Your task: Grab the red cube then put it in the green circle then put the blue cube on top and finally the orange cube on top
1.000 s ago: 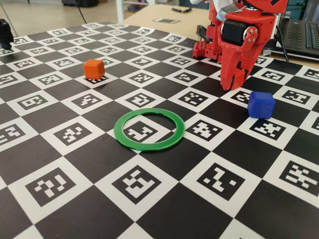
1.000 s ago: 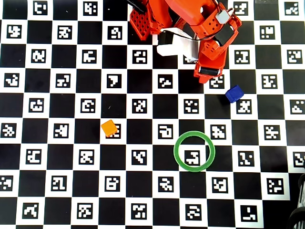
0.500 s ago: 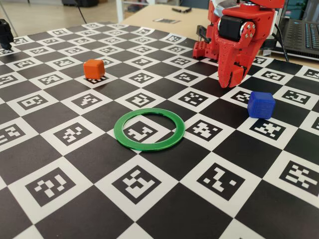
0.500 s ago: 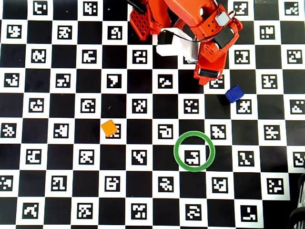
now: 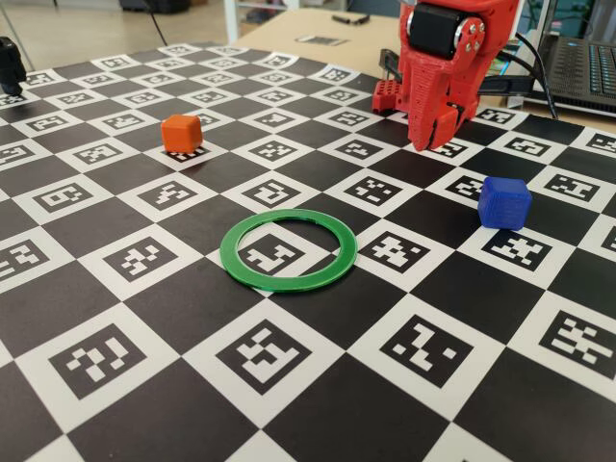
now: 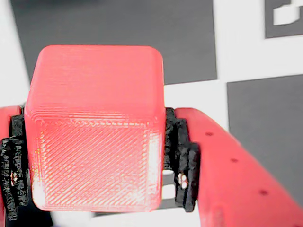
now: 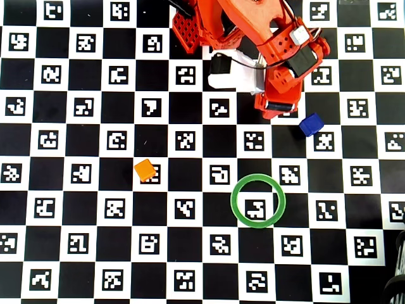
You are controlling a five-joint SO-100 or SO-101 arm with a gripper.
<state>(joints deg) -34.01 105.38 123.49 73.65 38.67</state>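
The wrist view shows the red cube (image 6: 94, 127) filling the space between the black pads (image 6: 182, 161) of my gripper (image 6: 94, 165), which is shut on it above the checkered board. In the fixed view my gripper (image 5: 431, 130) hangs over the board's far side, behind and left of the blue cube (image 5: 503, 202); the red cube cannot be made out among the red fingers there. The green circle (image 5: 289, 283) lies flat mid-board with nothing inside it. The orange cube (image 5: 181, 133) sits far left. From overhead, my gripper (image 7: 273, 109) is up-left of the blue cube (image 7: 311, 124), above the green circle (image 7: 234, 201) and far from the orange cube (image 7: 145, 170).
The arm's red base (image 7: 209, 19) stands at the board's far edge. A laptop (image 5: 582, 63) sits behind the board at the right. A small black object (image 5: 10, 63) is at the far left edge. A dark round thing (image 7: 395, 288) shows in the overhead view's bottom right corner.
The gripper has risen from the board and swung a little left in the fixed view, carrying the red cube. The ring, blue cube and orange cube have not moved.
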